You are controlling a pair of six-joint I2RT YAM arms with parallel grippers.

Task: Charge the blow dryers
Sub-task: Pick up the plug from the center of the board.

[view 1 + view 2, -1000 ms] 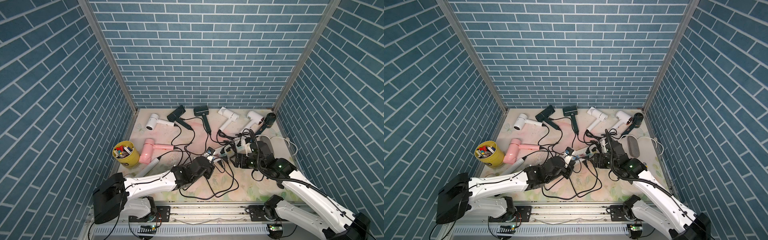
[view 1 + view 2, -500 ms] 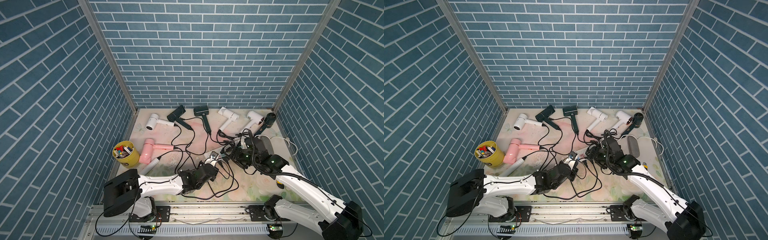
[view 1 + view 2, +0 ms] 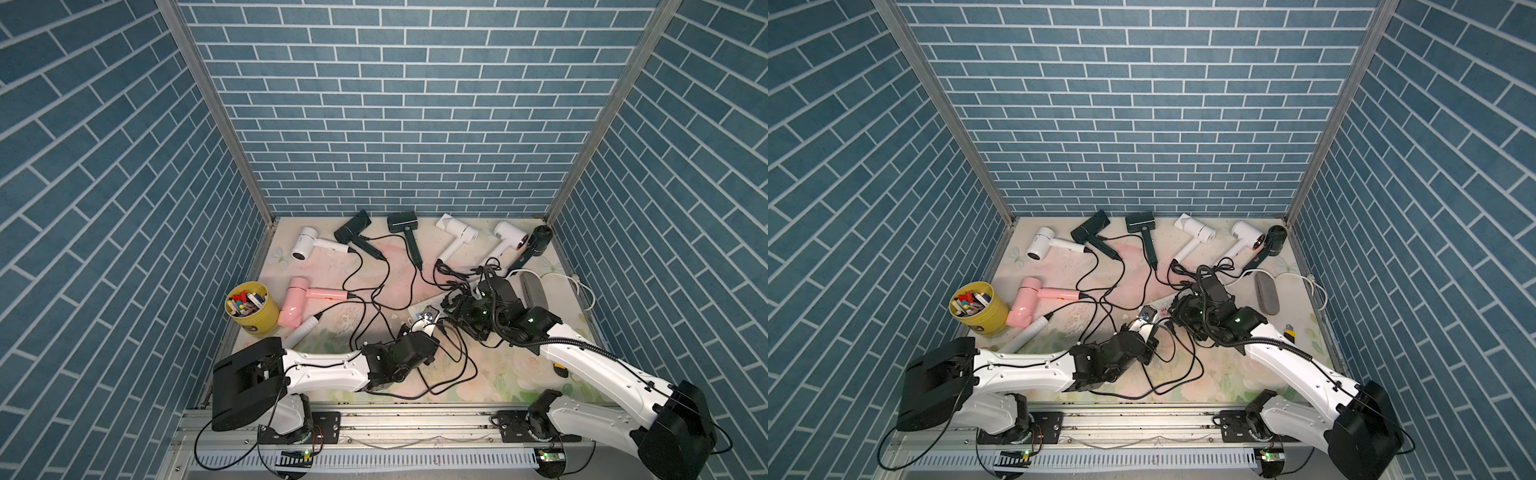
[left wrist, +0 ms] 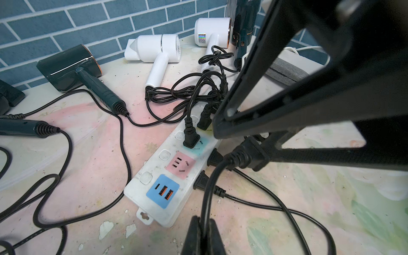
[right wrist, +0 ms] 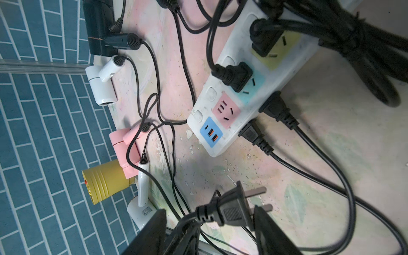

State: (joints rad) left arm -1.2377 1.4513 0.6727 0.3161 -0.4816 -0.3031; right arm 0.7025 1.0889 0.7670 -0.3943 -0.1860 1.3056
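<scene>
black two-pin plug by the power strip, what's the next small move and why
Probably close the right claw on the black two-pin plug: it flanks the plug body with a gap on one side, while the shut left claw only pinches the black cord behind it. The pink socket on the white power strip is free.

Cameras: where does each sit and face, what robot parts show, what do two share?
Top views: high in front, looking down toward the back wall; left arm and right arm show.
Left wrist: on left arm, facing the power strip; left gripper shut on a black cord.
Right wrist: on right arm, facing the strip; right gripper open around a plug.
Shared: that power strip.
</scene>
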